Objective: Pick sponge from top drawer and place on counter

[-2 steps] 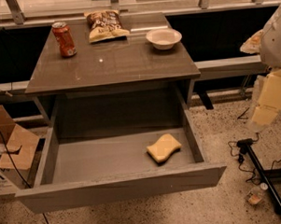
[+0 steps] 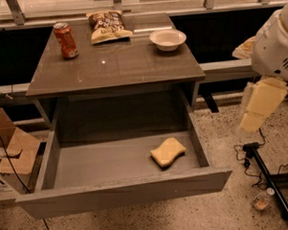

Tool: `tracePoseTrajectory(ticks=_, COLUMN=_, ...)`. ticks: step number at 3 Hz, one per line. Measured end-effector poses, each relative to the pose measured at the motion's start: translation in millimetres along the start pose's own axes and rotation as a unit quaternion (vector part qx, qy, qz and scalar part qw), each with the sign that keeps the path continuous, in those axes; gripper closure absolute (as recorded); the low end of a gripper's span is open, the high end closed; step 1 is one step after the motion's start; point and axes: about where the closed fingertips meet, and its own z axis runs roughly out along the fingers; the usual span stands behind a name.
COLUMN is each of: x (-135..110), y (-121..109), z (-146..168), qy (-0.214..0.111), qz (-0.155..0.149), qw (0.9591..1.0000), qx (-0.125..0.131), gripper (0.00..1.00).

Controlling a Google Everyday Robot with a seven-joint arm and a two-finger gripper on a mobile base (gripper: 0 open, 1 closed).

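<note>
The sponge (image 2: 168,152), a pale yellow pad with wavy edges, lies on the floor of the open top drawer (image 2: 123,187), near its front right corner. The drawer is pulled fully out below the counter (image 2: 115,65), a glossy grey-brown slab. My gripper (image 2: 253,120) hangs from the white arm (image 2: 275,46) at the right edge of the view. It is outside the drawer's right wall, above floor level and well apart from the sponge. It holds nothing that I can see.
On the counter stand a red soda can (image 2: 65,40), a chip bag (image 2: 106,26) and a white bowl (image 2: 167,39). A cardboard box (image 2: 14,151) sits on the floor to the left. A black stand with cables (image 2: 266,171) lies on the floor to the right.
My gripper and arm have shifted a little to the left, toward the drawer. The sponge, the drawer and the things on the counter have not moved.
</note>
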Motion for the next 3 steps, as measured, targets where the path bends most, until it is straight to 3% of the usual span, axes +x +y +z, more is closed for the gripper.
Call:
tracePoseTrajectory(ticks=1, x=-28.8, y=3.6, z=22.0, qy=-0.053, qz=-0.002, qw=0.9985, qx=-0.013, gripper=0.0)
tracePoseTrajectory(ticks=2, x=-28.8, y=3.6, z=22.2, qy=-0.053, qz=-0.002, qw=0.9985, qx=-0.013, gripper=0.0)
tracePoseTrajectory(ticks=3, x=-31.2, y=-0.8, z=44.6, qy=-0.062, qz=0.035, qw=0.9973, qx=-0.017, gripper=0.0)
